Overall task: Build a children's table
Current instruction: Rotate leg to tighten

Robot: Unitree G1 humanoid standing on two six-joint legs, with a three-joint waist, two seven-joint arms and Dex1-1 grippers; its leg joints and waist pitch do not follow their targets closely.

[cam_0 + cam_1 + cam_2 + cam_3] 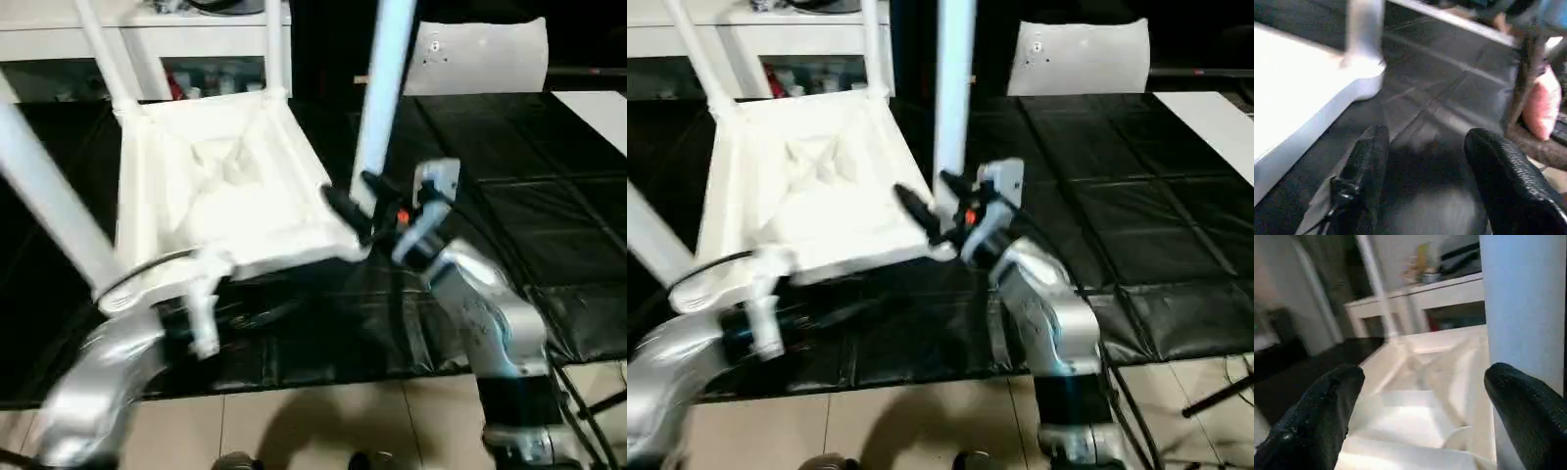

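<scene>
**Seat the near-right leg, table upside down**

The children's table (211, 186) lies inverted on the black mat (529, 196), legs up. The right tool (361, 208), jaws spread and empty, sits beside the near-right leg (380, 93); it should likely grasp low, then press straight into the socket. The left tool (1422, 181) is parted, empty.

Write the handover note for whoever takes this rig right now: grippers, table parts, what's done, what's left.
Left gripper: jaws apart, holding nothing, over the black mat by a table corner.
Right gripper: jaws wide open, empty, beside the near right leg.
Children's table: upside down on the mat, ribbed underside up, tilted.
Done: four legs stand in the corner sockets.
Left: check the legs are seated (cannot tell from here), then turn the table upright.
</scene>
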